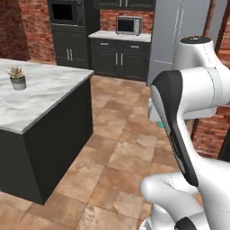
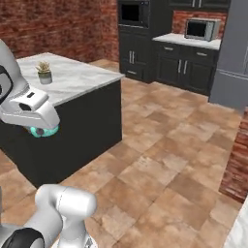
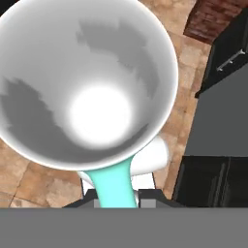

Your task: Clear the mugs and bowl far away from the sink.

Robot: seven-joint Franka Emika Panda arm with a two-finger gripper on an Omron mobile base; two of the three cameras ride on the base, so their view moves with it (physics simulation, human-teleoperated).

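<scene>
The teal mug (image 3: 87, 82) is held by its handle in the gripper (image 3: 114, 196), white inside facing the hand camera. It is carried beside the island counter (image 2: 82, 77), on which a potted succulent (image 2: 44, 72) is seen.

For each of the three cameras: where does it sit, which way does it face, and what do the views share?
Left base view: behind the arm's left, facing the island with potted succulent; arm at right.
Right base view: behind its right, facing the same island; the hand carries the teal mug at left.
Hand view: looks into the mug's white inside, its handle at the gripper.
Both base views share the microwave.
</scene>
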